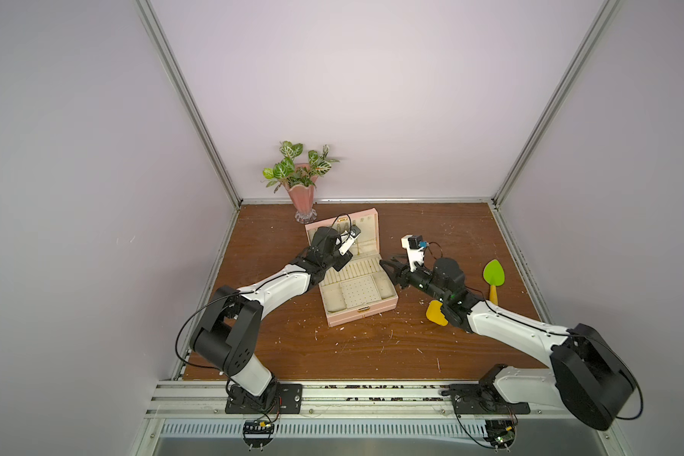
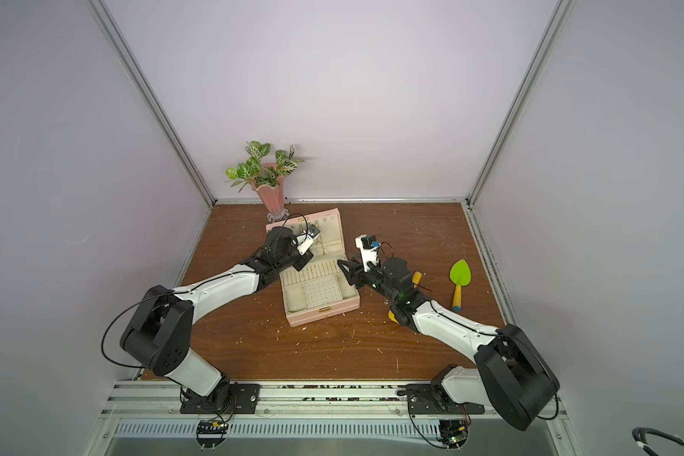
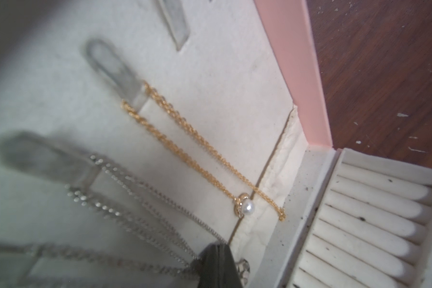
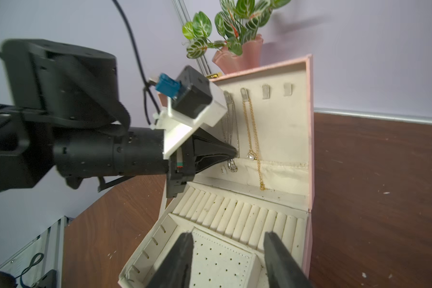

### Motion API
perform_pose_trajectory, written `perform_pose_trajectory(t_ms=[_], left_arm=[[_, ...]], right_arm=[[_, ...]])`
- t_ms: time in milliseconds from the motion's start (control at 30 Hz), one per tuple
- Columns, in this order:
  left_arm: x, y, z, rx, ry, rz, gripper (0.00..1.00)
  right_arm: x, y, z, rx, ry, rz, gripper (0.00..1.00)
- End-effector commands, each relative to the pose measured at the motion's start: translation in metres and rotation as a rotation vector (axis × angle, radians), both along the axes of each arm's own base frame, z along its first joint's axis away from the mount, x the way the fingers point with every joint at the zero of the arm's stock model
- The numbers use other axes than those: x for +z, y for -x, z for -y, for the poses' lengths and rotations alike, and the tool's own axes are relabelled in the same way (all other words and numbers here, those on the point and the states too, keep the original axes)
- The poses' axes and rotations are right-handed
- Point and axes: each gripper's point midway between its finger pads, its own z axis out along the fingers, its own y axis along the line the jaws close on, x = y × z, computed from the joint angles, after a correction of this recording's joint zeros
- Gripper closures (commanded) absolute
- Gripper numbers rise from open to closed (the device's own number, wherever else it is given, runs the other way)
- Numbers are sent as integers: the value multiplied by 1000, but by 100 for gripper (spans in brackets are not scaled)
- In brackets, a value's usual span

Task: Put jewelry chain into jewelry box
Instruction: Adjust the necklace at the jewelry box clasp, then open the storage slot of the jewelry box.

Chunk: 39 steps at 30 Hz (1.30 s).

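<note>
Overhead, in both top views, finds the jewelry box (image 1: 380, 308) open on the worktop (image 1: 372, 355), right gripper (image 1: 386, 266) beside its side wall. Closer, through the left wrist view, catches the left gripper (image 3: 215, 264) pressed together, seemingly pinching a silver chain (image 3: 97, 205), with the jewelry chain (image 3: 180, 150) just beside that tip, already hung on a lid hook (image 3: 120, 74). Lastly, through the right wrist view, shows the right gripper spread and empty over the earring panel (image 4: 217, 259); reads as tidying, so next ease that pinch off without dragging either chain from its hook.
</note>
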Motion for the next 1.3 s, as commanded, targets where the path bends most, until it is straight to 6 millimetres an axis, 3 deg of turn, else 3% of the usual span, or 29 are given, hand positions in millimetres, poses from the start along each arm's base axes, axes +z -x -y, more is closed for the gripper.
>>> perform_pose_trajectory(t_ms=[0, 233, 433, 600, 933, 1267], left_arm=[[15, 3, -2, 4, 56, 25, 97], [13, -5, -20, 112, 1, 34, 86], [35, 8, 6, -32, 106, 18, 77], [49, 15, 19, -90, 97, 1, 69], [20, 2, 27, -51, -106, -64, 64], [9, -11, 22, 15, -205, -83, 63]], right_arm=[[6, -17, -8, -55, -88, -82, 53], [-12, -28, -18, -78, -96, -155, 53], [-16, -26, -15, -83, -76, -153, 50], [-16, -19, -1, -97, -77, -138, 46], [-17, -17, 15, -95, -105, -127, 43], [-20, -16, 28, -105, -112, -123, 43]])
